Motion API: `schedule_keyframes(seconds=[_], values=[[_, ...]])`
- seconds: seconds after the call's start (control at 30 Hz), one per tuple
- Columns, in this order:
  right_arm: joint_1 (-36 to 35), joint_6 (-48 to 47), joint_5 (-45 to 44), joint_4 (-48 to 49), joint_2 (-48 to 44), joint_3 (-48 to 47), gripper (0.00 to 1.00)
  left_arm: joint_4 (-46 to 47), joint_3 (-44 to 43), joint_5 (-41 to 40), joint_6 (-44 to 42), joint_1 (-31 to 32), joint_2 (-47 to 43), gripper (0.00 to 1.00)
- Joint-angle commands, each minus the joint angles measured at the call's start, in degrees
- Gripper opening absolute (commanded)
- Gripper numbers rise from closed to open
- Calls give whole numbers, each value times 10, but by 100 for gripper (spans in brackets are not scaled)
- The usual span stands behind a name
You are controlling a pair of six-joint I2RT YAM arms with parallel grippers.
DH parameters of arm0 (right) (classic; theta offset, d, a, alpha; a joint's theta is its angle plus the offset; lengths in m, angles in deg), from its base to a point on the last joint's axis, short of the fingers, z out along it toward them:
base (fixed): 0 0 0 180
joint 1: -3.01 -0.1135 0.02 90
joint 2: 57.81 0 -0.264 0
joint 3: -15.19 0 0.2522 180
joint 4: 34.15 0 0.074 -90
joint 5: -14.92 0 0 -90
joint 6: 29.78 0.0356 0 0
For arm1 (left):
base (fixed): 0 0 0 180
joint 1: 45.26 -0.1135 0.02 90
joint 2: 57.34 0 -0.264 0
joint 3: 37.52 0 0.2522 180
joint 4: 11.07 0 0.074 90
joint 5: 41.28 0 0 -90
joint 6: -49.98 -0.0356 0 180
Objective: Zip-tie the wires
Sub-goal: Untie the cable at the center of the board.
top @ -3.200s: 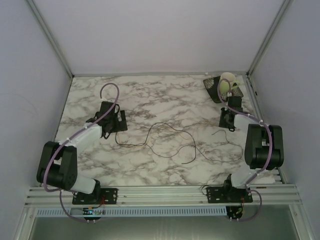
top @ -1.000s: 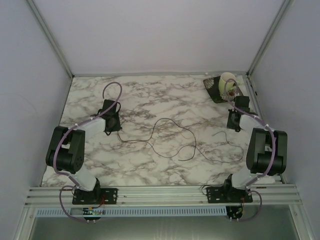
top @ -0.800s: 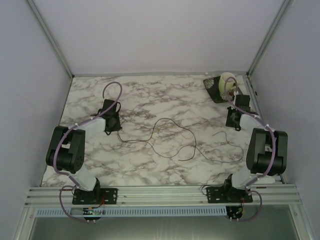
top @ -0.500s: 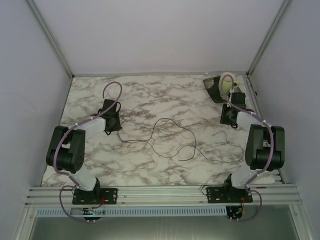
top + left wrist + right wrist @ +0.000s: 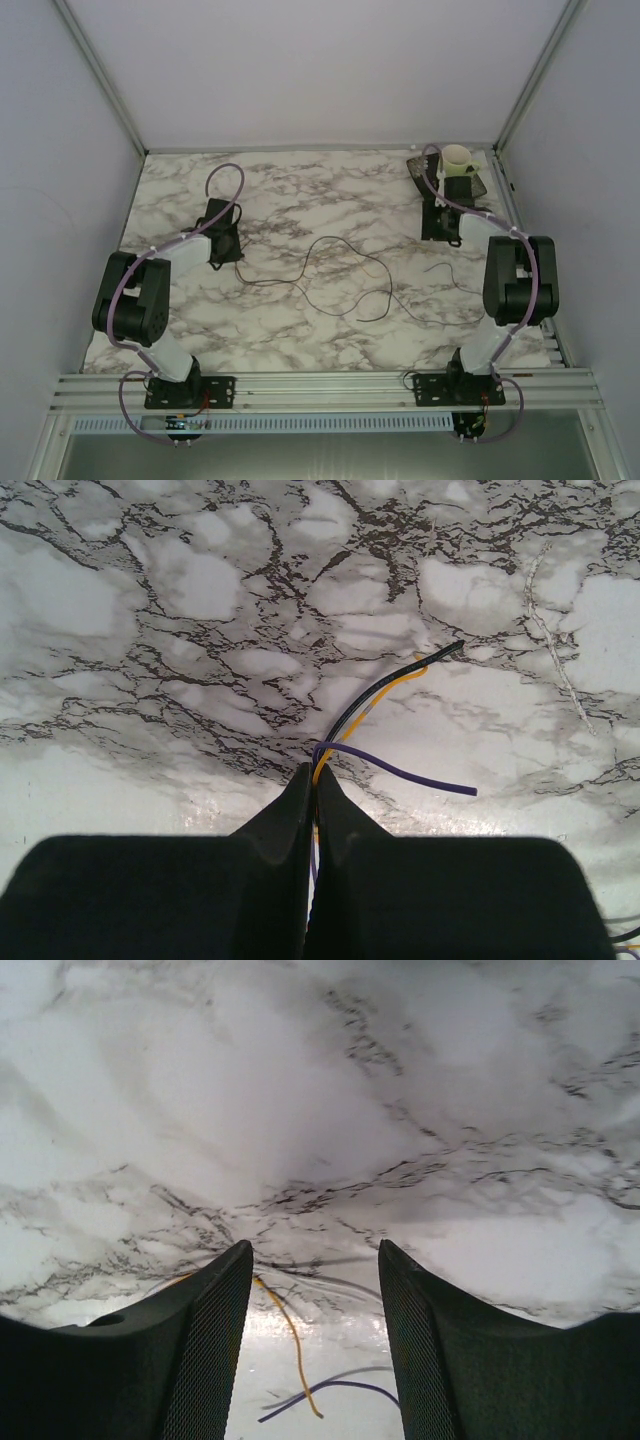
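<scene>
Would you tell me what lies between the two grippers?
Only the wires, looping loosely over the marble table from the left gripper toward the right gripper, as the top view shows.

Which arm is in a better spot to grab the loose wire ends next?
Probably right. The right gripper is open, and loose ends of the wires lie just below, between its fingers. The left gripper is busy, shut on another part of them.
</scene>
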Motion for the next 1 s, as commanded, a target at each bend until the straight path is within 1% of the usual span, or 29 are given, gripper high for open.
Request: schedule_keyframes(seconds=[0.0,0.3,0.57,0.7,0.9,0.97], values=[[-13,-39,4,-27,11,-27,54,-83,37,2,-10,-4,53,0],[-14,-67,19,-52,11,-21,51,-82,39,3,-10,-4,51,0],[-15,-83,23,-64,13,-9,41,-82,39,2,-11,-4,52,0],[-15,-90,15,-68,12,-3,40,-82,39,2,-11,-4,51,0],[-29,-96,-12,-74,28,-7,23,-84,39,0,-10,-4,53,0],[-32,-96,-22,-76,33,-9,13,-85,38,-2,-10,-4,52,0]])
